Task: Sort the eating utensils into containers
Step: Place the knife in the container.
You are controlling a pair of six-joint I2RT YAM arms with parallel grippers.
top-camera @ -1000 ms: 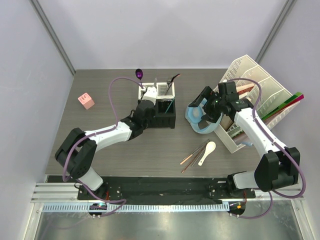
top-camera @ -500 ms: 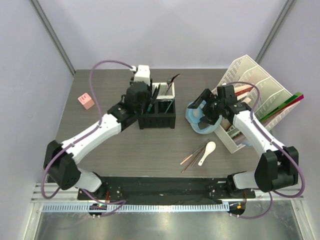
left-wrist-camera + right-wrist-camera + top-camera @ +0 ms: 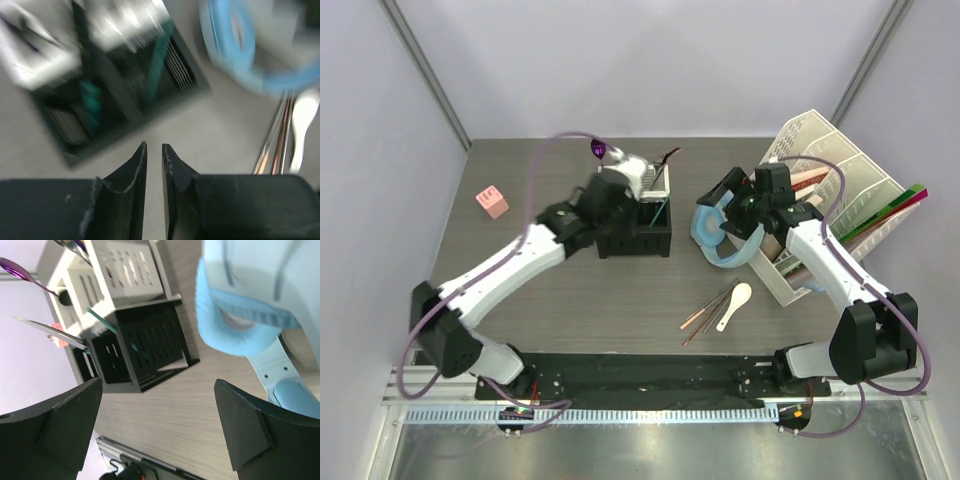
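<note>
Left end effector [image 3: 154, 146]: fingers almost together with a thin slit between them, nothing in it. It hangs over the left side of the caddy [image 3: 640, 243]; the wrist view is blurred.

Right end effector [image 3: 158, 382]: spread wide and empty, hovering right of the caddy over the light blue ring [image 3: 720, 238].

In the caddy:
- purple spoon [image 3: 599, 149], poking out back-left
- black knife [image 3: 666, 158], back-right
- a teal-green piece [image 3: 660, 210], in a front cell

Not yet sorted: chopsticks [image 3: 708, 308] and white soup spoon [image 3: 736, 302], flat on the bench [image 3: 550, 300] front-right of the caddy, side by side.

My read is that the next step is a pick from that pile.
- Open the left wider before dropping.
- Take one piece only, pinching across the handle with fingers square to it.
- The spoon looks glazed and is probably slippery, so grip the narrow part.
- Stay clear of the right arm.
</note>
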